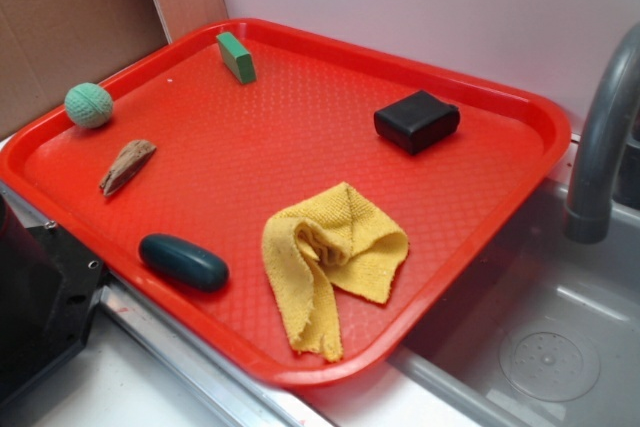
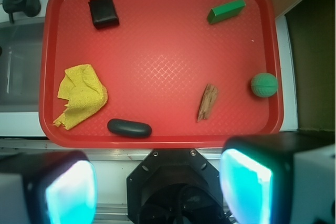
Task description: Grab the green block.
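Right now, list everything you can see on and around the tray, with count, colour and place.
tray: 1, red, on the counter beside the sink
green block: 1, bright green, far edge of the tray
ball: 1, pale green, textured, left edge of the tray in the exterior view
wood piece: 1, brown, just nearer than the ball
oval: 1, dark teal, near edge of the tray
cloth: 1, yellow, crumpled, near edge, right of the oval
box: 1, black, far right part of the tray
faucet: 1, grey, right of the tray
sink: 1, grey, under the faucet
gripper: 1, open, fingers apart, high above the table, holding nothing
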Available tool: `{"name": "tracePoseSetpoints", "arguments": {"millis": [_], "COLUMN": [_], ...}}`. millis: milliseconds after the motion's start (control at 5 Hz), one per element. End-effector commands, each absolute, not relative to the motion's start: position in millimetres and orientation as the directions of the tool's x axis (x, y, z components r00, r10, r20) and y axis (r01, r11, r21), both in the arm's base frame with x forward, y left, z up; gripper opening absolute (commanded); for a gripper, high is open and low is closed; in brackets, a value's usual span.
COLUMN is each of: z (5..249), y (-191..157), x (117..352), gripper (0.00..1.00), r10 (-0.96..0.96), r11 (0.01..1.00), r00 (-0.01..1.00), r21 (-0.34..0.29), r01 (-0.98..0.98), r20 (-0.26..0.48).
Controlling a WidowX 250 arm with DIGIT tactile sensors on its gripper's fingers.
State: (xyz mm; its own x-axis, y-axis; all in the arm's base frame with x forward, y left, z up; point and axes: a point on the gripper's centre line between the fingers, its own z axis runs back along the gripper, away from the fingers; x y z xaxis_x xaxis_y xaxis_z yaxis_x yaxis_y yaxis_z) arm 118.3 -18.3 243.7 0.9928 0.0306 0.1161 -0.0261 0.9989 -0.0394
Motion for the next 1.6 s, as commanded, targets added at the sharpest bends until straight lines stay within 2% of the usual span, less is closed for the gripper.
{"name": "tracePoseSetpoints", "arguments": {"millis": [0, 200, 400, 600, 800, 1000, 1400], "z": [243.7, 193.7, 173.6, 151.7, 123.8, 97.2, 97.2], "y": [-18.3, 31.7, 67.2, 91.2, 109.2, 117.2, 117.2], "x": [118.3, 131.9, 160.0, 195.7, 225.9, 244.1, 244.1], "gripper": [1.00, 1.00, 1.00, 1.00, 1.00, 1.00, 1.00], "r10": [0.031, 0.275, 0.501, 0.685, 0.788, 0.817, 0.817], "r11": [0.999, 0.962, 0.865, 0.718, 0.598, 0.565, 0.565], "r00": [0.993, 0.955, 0.841, 0.676, 0.558, 0.546, 0.546], "r21": [-0.039, -0.033, -0.081, -0.099, -0.113, -0.067, -0.067], "r01": [-0.026, -0.273, -0.495, -0.689, -0.793, -0.822, -0.822], "r20": [0.116, 0.111, 0.203, 0.271, 0.261, 0.186, 0.186]}}
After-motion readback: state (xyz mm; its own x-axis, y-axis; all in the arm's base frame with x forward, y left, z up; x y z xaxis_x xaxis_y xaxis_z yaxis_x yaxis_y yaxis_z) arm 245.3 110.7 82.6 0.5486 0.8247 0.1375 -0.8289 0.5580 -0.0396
